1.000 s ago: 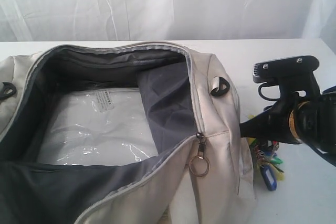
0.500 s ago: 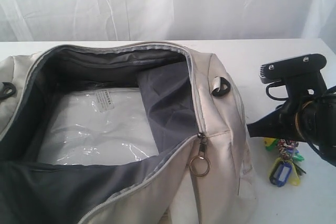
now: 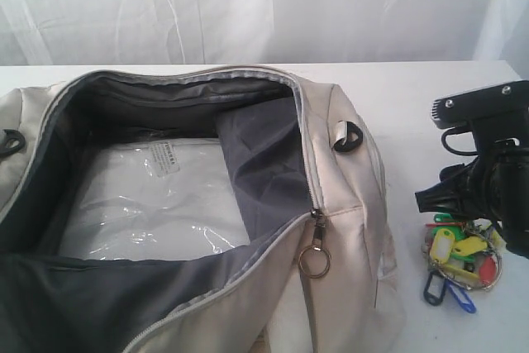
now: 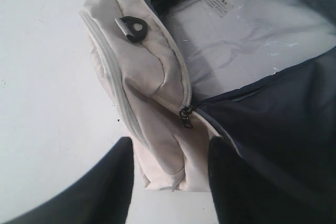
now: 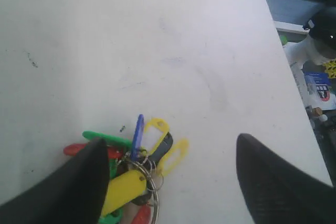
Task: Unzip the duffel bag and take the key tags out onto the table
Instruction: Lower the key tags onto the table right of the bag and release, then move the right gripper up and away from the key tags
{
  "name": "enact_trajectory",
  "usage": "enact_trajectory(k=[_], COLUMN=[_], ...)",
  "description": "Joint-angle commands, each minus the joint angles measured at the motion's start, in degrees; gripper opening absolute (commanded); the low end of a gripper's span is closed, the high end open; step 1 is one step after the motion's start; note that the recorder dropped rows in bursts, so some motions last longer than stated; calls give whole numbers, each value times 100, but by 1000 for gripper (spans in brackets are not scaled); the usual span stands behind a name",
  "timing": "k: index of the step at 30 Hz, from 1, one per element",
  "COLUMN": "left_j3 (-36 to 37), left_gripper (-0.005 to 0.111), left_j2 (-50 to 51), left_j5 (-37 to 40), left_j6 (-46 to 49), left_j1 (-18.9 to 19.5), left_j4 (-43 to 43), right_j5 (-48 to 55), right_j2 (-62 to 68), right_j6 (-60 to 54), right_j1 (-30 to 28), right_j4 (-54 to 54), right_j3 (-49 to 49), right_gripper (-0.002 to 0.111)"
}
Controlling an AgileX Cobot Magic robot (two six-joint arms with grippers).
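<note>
- Your right gripper (image 5: pixel 170 140) has its jaws wide apart and grips nothing. One finger (image 5: pixel 79 182) overlaps the bunch in the wrist view, and you cannot tell from it whether it touches.
- The key tags (image 5: pixel 134 171) lie on the table (image 5: pixel 157 40) just under that gripper, a loose heap of yellow, green, blue and red on their rings. In the exterior view they sit on the white top just beside the bag's end, outside it.
- Your left gripper (image 4: pixel 170 145) also has its jaws apart, hanging over the other end of the duffel bag (image 4: pixel 147 77) with nothing clamped.
- The bag's main zipper is open along the top. The mouth gapes on dark lining and a flat plastic-wrapped packet (image 3: pixel 157 204), and the ring pull (image 3: pixel 314 262) hangs at the near end.
- My judgement: both steps look done, the unzipping and the taking out. What is left for you is to lift the right arm clear without dragging the bunch.
</note>
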Motion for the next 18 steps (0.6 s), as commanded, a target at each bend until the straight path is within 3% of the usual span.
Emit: enact_trajectory(k=[1,10,18], left_j3=[-9,-9,-9], left_gripper=[49,49,49], left_j2=[-45,-45,-45], left_j5=[73,-98,-765], left_j6=[-27,151,698], left_j1=[-12,-12,-12], left_j4=[-18,-226,-2113], right_j5=[96,-258,-1084], right_j2=[-50,-2146,-4176], right_j6=[50,-889,-2038], right_j1=[-28,-28,-28], right_j4=[61,483,1096], right_j3=[7,19,139], right_gripper=[64,62,41])
